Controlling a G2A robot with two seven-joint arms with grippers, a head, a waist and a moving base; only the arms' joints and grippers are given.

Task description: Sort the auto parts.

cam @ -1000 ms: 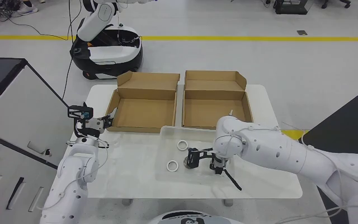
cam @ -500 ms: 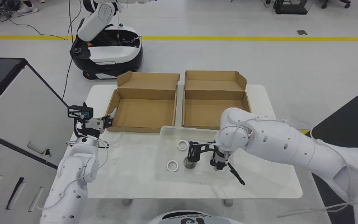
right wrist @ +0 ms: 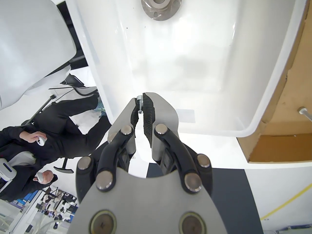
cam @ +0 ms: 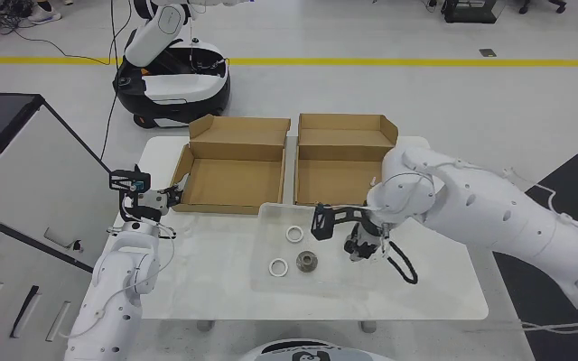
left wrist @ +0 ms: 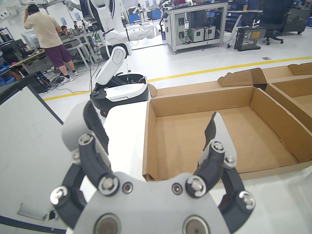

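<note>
The right gripper [right wrist: 139,105] is clamped on a small screw [right wrist: 139,101] and hangs above the right end of the tray [right wrist: 246,129], near the right box [cam: 348,180]. In the tray lie the flange [cam: 308,262], the near ring [cam: 279,267] just beside it and the far ring [cam: 294,234]. The left gripper [left wrist: 151,113] is spread wide at the table's [cam: 217,271] left edge, beside the left box [left wrist: 219,135].
</note>
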